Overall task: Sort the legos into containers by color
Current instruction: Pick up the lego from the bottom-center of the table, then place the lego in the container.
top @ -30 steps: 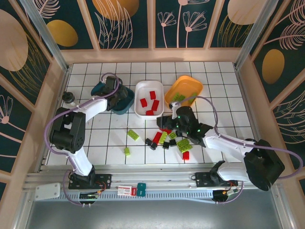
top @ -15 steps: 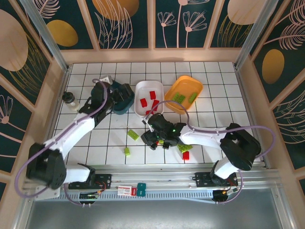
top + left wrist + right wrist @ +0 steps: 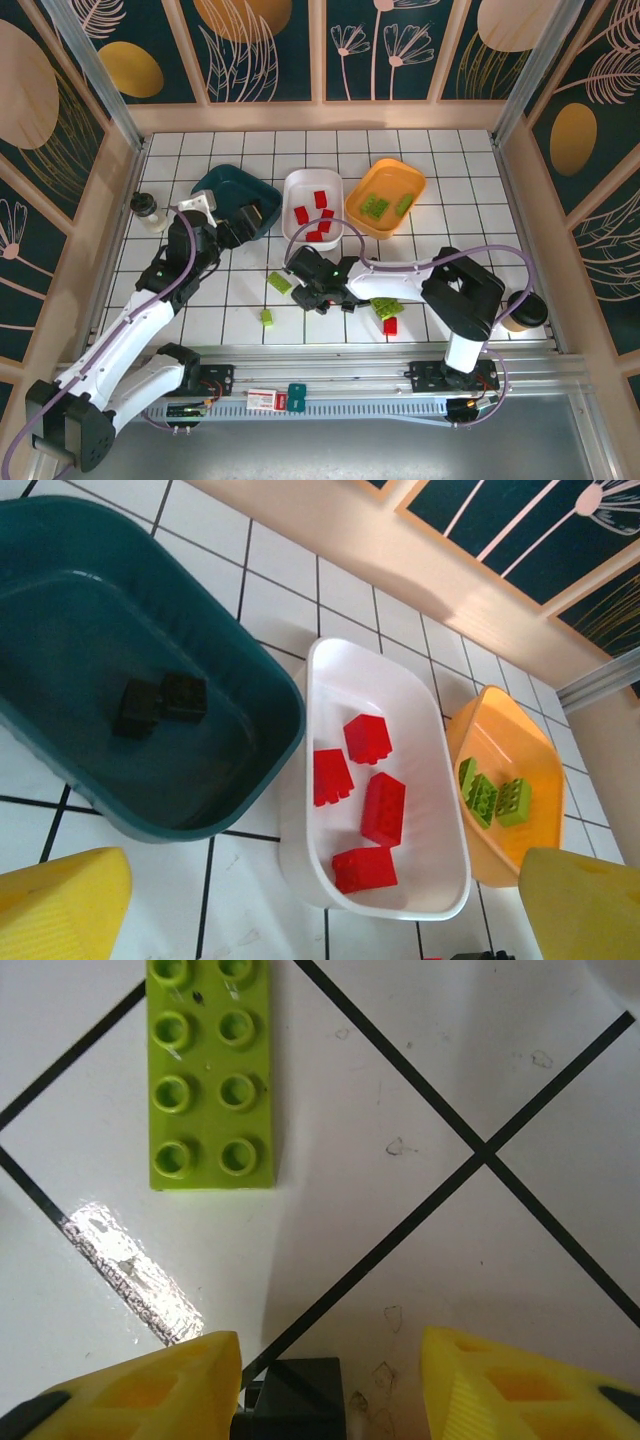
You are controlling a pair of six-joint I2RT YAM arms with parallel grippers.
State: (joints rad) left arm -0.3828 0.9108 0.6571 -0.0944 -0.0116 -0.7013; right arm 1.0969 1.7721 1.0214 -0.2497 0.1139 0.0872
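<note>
Spanning the frame: white tiled surface (image 3: pixel 460 170). Upper middle, left to right: teal tub (image 3: pixel 80 600) holding two black legos (image 3: pixel 160 702), white tub (image 3: pixel 400 695) holding four red legos (image 3: pixel 383 808), orange tub (image 3: pixel 500 740) holding three lime legos (image 3: pixel 513 800). Left pincer (image 3: pixel 255 222), jaws wide apart, near the teal tub. Right pincer (image 3: pixel 330 1345), jaws parted astride a loose black lego (image 3: pixel 292 1400), lower centre.

Small black-lidded jar (image 3: pixel 146 207) stands at the left edge of the tiled table (image 3: pixel 470 200). Brown cup with black lid (image 3: pixel 526 312) stands near the right edge. Red-and-white card (image 3: pixel 262 399) and small teal block (image 3: pixel 297 394) lie just beside each other on the metal rail (image 3: pixel 350 405) along the near edge.
</note>
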